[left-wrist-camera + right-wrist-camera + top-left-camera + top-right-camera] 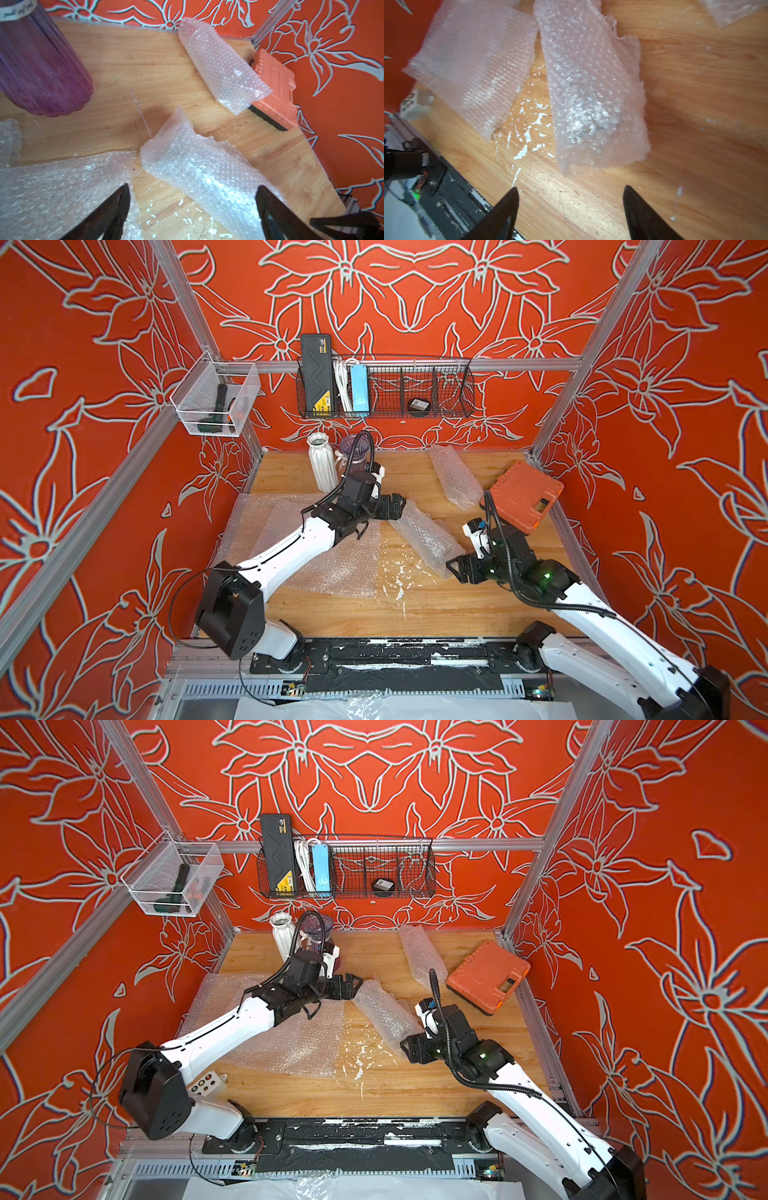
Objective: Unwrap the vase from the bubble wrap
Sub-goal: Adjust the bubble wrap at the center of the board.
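Note:
A rolled bundle of bubble wrap (424,535) (207,172) (591,87) lies mid-table between my two grippers; something greyish shows dimly inside, and I cannot tell what. My left gripper (399,506) (192,187) is open at its far end, jaws wide apart and empty. Just off its near end my right gripper (455,568) (571,188) is open too, over bare wood. A second rolled bundle (455,477) (222,66) lies at the back right. A flat sheet (332,564) (473,62) lies under the left arm. A bare white ribbed vase (322,464) and a bare purple glass vase (41,68) stand at the back left.
An orange tool case (523,497) (276,89) lies at the right edge beside the back bundle. White flecks (529,133) dot the wooden table (436,614) between sheet and bundle. A wire basket (386,389) hangs on the back wall and a clear bin (216,400) on the left wall.

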{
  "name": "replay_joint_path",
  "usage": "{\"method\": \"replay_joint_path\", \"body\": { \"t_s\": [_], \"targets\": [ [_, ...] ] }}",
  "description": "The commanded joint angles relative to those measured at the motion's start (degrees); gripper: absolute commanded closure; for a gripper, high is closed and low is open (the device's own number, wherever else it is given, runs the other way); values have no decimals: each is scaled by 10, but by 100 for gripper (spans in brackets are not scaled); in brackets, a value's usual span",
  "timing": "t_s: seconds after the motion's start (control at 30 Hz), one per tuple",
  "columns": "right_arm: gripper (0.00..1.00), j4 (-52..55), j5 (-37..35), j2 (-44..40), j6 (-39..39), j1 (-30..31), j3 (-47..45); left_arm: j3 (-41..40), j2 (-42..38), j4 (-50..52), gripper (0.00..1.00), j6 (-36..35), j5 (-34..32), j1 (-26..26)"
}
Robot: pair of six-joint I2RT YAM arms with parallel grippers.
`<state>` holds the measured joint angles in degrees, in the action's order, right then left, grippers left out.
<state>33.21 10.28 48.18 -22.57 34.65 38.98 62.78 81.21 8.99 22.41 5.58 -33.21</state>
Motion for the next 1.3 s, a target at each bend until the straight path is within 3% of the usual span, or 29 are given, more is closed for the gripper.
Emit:
{"method": "replay_joint_path", "body": {
  "t_s": [0.0, 0.17, 0.27, 0.4, 0.6, 0.87, 1.1, 1.27],
  "targets": [
    [18, 50, -82, 24, 50, -10, 55, -46, -11, 17, 12, 49, -7, -48],
    [17, 4, 65, 122, 85, -107, 118, -121, -36, -56, 13, 114, 32, -66],
    [17, -6, 84, 181, 114, -131, 146, -161, -46, -134, 13, 146, 90, -53],
    [17, -75, 177, 244, 99, -166, 126, -136, 0, -142, 13, 139, 129, -48],
    [21, -100, 239, 315, 113, -167, 110, -114, 66, -167, 16, 153, 138, -39],
    [25, -135, 257, 275, 98, -152, 36, -109, 117, -164, 18, 144, 136, -31],
    [27, -147, 228, 191, 56, -82, -30, -143, 111, -162, 25, 136, 130, -24],
    [28, -146, 199, 130, 22, -38, -56, -123, 126, -151, 27, 111, 145, -23]
  ]
}}
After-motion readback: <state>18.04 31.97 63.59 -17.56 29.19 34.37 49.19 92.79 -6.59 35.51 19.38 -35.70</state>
